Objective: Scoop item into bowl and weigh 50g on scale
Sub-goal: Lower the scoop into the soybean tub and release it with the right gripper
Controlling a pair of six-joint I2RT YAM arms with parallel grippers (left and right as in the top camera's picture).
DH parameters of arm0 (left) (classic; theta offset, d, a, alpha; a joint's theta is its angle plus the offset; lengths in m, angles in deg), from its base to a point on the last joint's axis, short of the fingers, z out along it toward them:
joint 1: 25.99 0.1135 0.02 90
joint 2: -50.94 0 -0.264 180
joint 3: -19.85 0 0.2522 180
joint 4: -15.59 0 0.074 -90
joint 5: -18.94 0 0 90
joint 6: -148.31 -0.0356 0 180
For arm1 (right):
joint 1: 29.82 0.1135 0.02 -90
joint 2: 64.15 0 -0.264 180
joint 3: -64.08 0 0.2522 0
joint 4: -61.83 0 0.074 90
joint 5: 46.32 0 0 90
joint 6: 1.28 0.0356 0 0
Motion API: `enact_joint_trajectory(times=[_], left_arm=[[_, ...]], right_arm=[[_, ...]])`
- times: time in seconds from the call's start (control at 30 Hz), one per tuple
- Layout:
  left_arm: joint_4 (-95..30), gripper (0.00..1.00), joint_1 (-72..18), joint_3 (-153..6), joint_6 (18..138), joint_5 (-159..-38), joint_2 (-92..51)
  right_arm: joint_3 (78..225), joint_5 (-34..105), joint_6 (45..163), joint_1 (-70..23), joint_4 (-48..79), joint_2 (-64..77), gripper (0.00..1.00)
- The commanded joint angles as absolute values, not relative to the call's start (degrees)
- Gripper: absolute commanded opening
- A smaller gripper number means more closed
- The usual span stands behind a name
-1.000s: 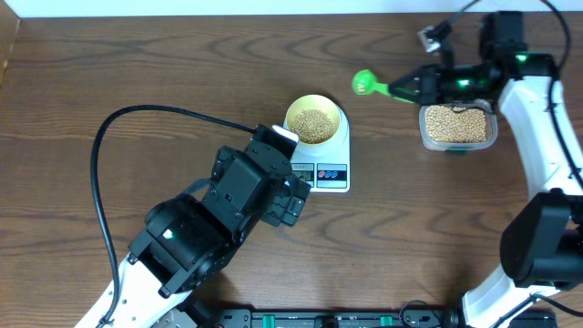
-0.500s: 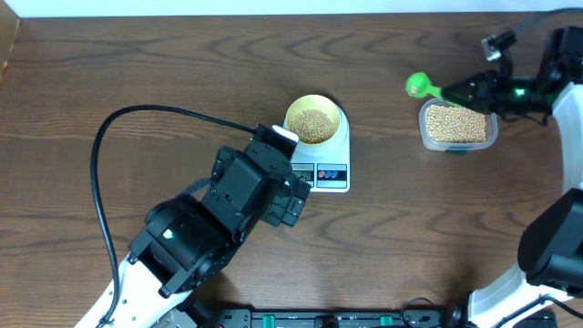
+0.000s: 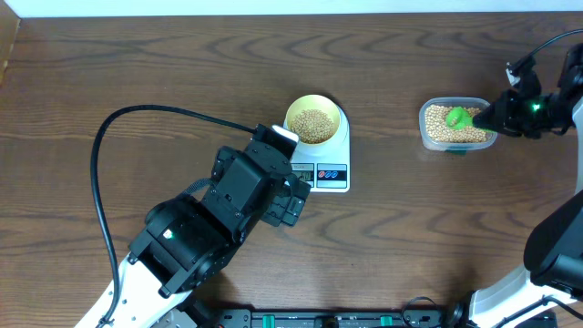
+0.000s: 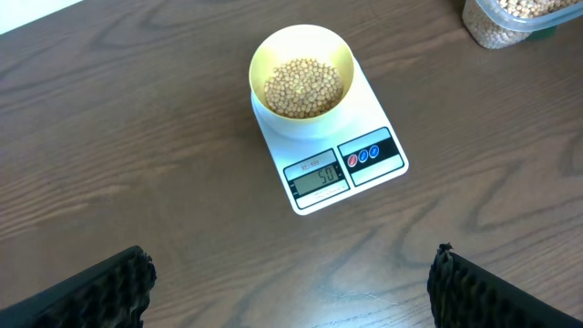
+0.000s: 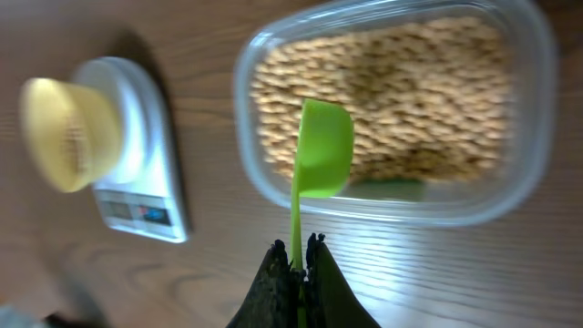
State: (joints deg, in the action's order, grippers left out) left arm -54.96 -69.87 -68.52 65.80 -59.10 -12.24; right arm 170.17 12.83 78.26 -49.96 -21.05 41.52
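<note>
Right fingers (image 5: 271, 282) pinched shut on scoop (image 5: 323, 150) handle. Scoop head looks empty, over beans (image 5: 410, 91) in tub (image 5: 524, 137); contact unclear. Left fingers (image 4: 100, 292) spread wide, empty, above bench (image 4: 109, 137) near scale (image 4: 278, 150). Bowl (image 4: 301, 41) sits on scale, partly filled with beans. Display (image 4: 317, 177) seems to read 50. Tub well apart from scale, on right side of bench. Judgement: scooping and weighing look done; left, at most, parking scoop.

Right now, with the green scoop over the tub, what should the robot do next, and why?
Probably lay the scoop down in the tub and let go. The scale display appears to read 50 with the bowl of beans on it, so no more scooping seems needed; the right gripper is shut on the scoop's handle.
</note>
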Motion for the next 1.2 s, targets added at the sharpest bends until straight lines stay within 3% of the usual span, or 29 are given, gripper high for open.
enact_joint_trajectory(times=[0.0,0.63,1.17], left_arm=[[-55.14,0.98,-69.7,-68.82,65.91,-58.55,-12.3],[-55.14,0.98,-69.7,-68.82,65.91,-58.55,-12.3],[-55.14,0.98,-69.7,-68.82,65.91,-58.55,-12.3]], right_arm=[[169.97,23.54,80.45,-47.44,-20.16,40.43,0.01],[169.97,60.52,84.45,-28.08,-15.63,40.43,0.01],[169.73,54.62,86.98,-28.65,-14.26,44.49,0.01]])
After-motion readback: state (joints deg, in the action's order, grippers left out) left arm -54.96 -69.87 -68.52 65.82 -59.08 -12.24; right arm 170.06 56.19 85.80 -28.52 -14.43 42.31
